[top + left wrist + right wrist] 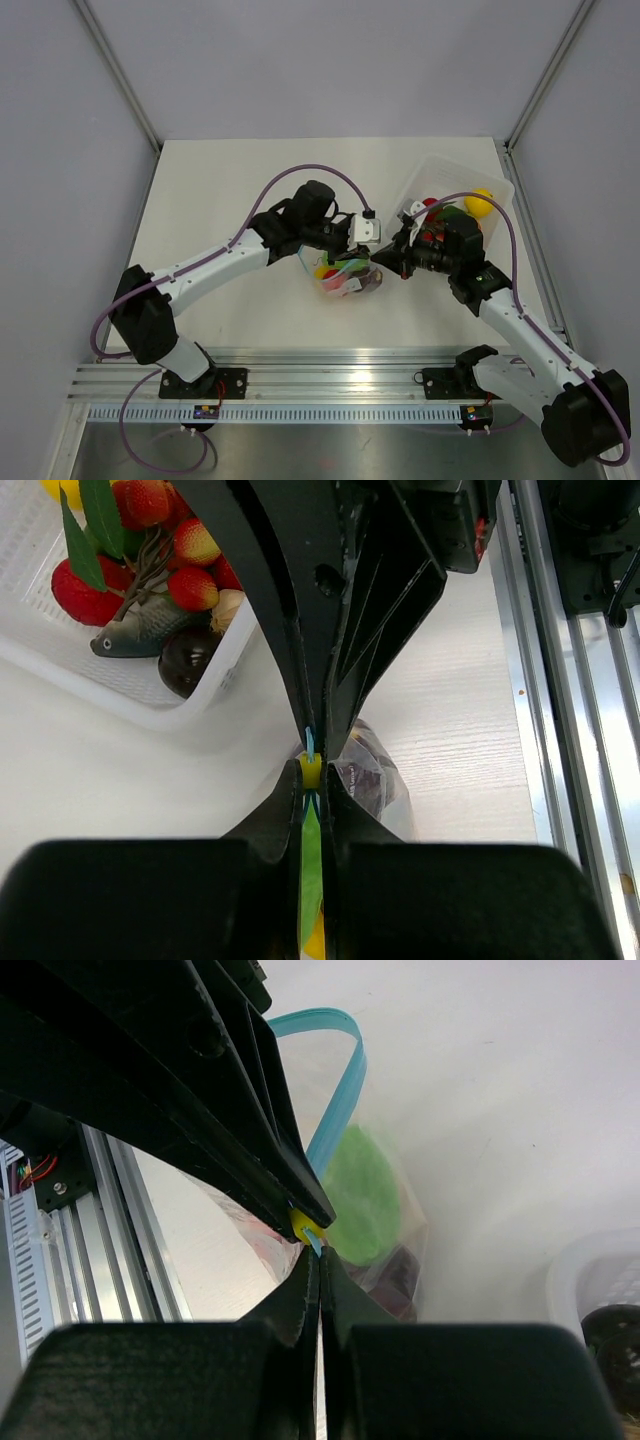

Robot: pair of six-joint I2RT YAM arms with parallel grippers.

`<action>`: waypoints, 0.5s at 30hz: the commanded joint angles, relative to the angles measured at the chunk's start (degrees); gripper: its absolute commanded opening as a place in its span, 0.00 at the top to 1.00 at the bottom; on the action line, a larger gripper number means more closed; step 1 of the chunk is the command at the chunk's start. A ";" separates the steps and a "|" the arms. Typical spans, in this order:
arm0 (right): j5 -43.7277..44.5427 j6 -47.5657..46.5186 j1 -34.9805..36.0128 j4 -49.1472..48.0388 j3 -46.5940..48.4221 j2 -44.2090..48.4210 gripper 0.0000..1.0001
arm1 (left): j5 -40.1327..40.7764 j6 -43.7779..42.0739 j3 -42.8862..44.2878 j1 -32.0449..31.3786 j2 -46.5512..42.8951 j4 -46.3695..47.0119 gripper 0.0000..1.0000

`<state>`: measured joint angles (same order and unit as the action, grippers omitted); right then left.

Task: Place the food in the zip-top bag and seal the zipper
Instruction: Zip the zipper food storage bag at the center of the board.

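Observation:
The clear zip-top bag (pixel 345 278) lies mid-table with yellow, red, green and dark maroon food inside. Its blue-teal zipper (pixel 336 1110) curves up from the mouth. My left gripper (pixel 312 776) is shut on the zipper at a small yellow slider (pixel 311 769). It shows in the top view (pixel 372 258) at the bag's right end. My right gripper (pixel 318 1256) is shut on the same strip, right against the left one, and shows in the top view (pixel 396 264). A green piece (pixel 360 1195) and a maroon piece (pixel 372 780) show through the bag.
A rigid clear tub (pixel 440 165) stands at the back right, behind my right arm, holding more toy food, among it a yellow fruit (pixel 481 202), red strawberries (pixel 85 592) and a grey fish (pixel 145 630). The aluminium rail (pixel 330 380) runs along the near edge.

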<state>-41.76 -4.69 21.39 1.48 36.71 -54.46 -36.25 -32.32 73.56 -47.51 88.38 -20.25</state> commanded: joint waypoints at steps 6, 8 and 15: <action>6.42 1.43 -0.03 -5.16 -1.38 2.25 1.00 | -1.11 0.50 -1.66 1.72 -1.28 -3.22 1.00; 7.21 1.70 -0.03 -5.52 -1.73 2.34 1.00 | -0.93 0.67 -2.10 2.06 -1.54 -3.22 1.00; 12.83 2.93 -0.12 -6.66 -2.17 2.08 1.00 | 0.74 1.46 -4.21 2.94 -3.82 -4.53 1.00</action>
<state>-35.75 -2.11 21.50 -0.80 34.11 -53.36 -36.38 -31.70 70.98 -45.60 88.09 -21.12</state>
